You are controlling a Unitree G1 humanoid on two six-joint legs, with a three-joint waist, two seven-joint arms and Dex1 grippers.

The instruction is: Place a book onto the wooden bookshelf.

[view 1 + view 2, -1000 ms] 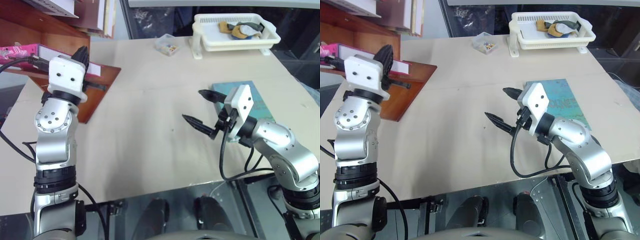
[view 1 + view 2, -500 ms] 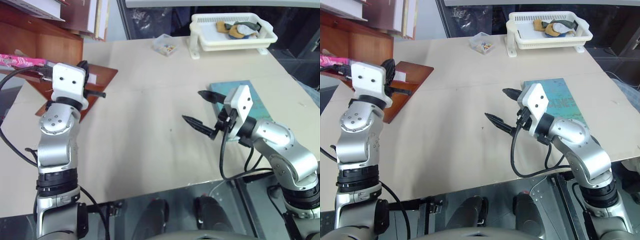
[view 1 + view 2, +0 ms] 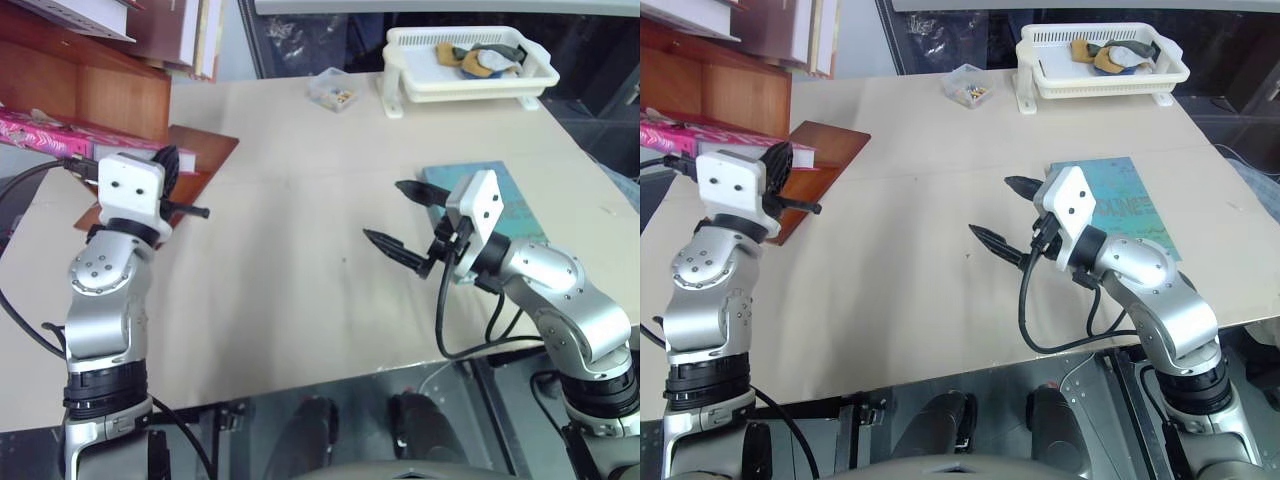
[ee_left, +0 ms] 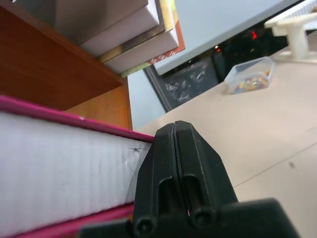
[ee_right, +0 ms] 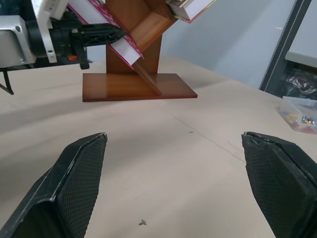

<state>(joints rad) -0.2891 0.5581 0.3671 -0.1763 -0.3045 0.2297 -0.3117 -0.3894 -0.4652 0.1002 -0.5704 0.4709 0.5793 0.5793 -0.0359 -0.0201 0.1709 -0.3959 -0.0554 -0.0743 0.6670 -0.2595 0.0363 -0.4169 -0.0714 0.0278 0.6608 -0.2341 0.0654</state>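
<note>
— Moved at all?
— Dropped lower and drew back: left gripper (image 3: 168,168), fingers pressed together, beside thick magenta paperback (image 3: 50,133) on reddish-brown wooden bookshelf (image 3: 95,95).
— Anything else?
— Camera shifted slightly.

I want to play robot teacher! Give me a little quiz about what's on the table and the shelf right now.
1. Fill in: the pink book rests on the wooden ____.
2. True or false: the left gripper has its jaws closed around the pink book.
3. What lies flat on the table right behind the right gripper?
A. a white book
B. the teal-green book
C. a maroon book

Key:
1. bookshelf
2. False: its jaws are shut on nothing, beside the book.
3. B
</note>
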